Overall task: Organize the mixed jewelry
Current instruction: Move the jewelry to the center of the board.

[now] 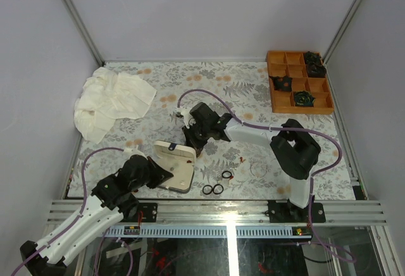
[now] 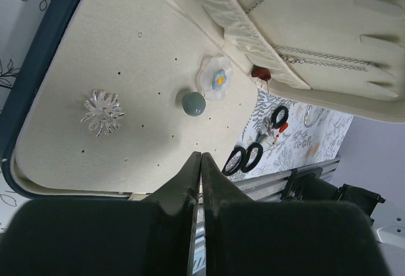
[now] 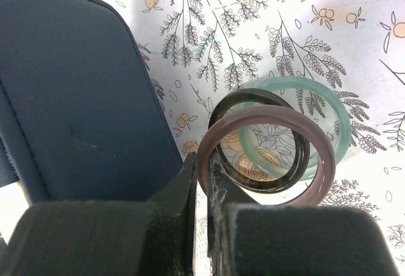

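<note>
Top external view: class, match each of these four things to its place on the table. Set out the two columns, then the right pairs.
Things:
1. white cloth
2. orange tray
3. hinged case
4. pair of black rings

Places:
A. far right corner
B. near edge, just right of the case
C. far left side
D. near left of centre, lying open

Pairs: 1-C, 2-A, 3-D, 4-B

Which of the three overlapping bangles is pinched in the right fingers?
The translucent mauve bangle, frontmost: its left edge runs between the right fingers. The dark bangle and the pale green bangle sit behind it.
</note>
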Tool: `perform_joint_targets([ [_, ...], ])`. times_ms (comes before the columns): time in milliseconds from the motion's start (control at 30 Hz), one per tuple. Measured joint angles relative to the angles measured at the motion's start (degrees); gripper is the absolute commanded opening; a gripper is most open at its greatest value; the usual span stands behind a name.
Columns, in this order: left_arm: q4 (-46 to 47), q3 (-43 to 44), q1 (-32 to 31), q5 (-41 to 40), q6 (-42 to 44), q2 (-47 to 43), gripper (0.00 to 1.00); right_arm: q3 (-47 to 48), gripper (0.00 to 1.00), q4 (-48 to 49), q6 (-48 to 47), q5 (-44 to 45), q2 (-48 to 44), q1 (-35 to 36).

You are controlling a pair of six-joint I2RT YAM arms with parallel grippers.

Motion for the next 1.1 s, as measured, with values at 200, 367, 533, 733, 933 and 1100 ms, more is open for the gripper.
perform_joint_targets([
  [200,-0.02,0.0,-0.02,-0.02,-0.02,0.0,0.0,0.31,0.12,-0.02,-0.07,0.42,0.2,0.28],
  [367,-0.02,0.0,-0.04,-0.04,-0.02,0.0,0.0,0.31,0.19,0.15,-0.24,0.37,0.52,0.57],
  [533,-0.02,0.0,-0.04,-0.15,-0.02,-0.02,0.0,0.31,0.26,0.22,-0.24,0.39,0.72,0.83],
  [733,-0.02,0.0,-0.04,-0.2,-0.04,-0.11,0.0,0.31,0.29,0.22,-0.24,0.46,0.7,0.85],
  [933,-0.09,0.13,-0.04,-0.37,-0.02,-0.44,0.0,0.31,0.3,0.2,-0.24,0.48,0.7,0.87],
  [1100,-0.76,2.43,-0.04,-1.18,0.04,0.13,0.0,0.31,0.32,0.15,-0.24,0.55,0.7,0.9],
])
